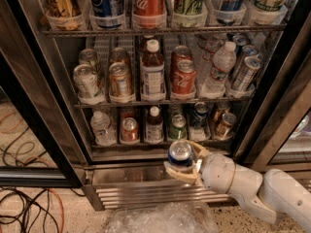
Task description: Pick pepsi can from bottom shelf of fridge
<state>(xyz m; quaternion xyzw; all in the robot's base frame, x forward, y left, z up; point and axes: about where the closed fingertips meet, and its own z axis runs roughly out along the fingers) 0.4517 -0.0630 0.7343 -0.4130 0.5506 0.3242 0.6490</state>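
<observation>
Pincer (185,163): pinching the can (180,152) | Can: upright, in front of the fridge (141,191) base, just below and outside the bottom shelf (160,143) | Done: grasp made, can off the rack | Left, by judgement: only carrying it clear.

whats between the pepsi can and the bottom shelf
Camera view: only the steel sill. The pincer, in front of the fridge, grips the pepsi can just below the bottom shelf.
</observation>
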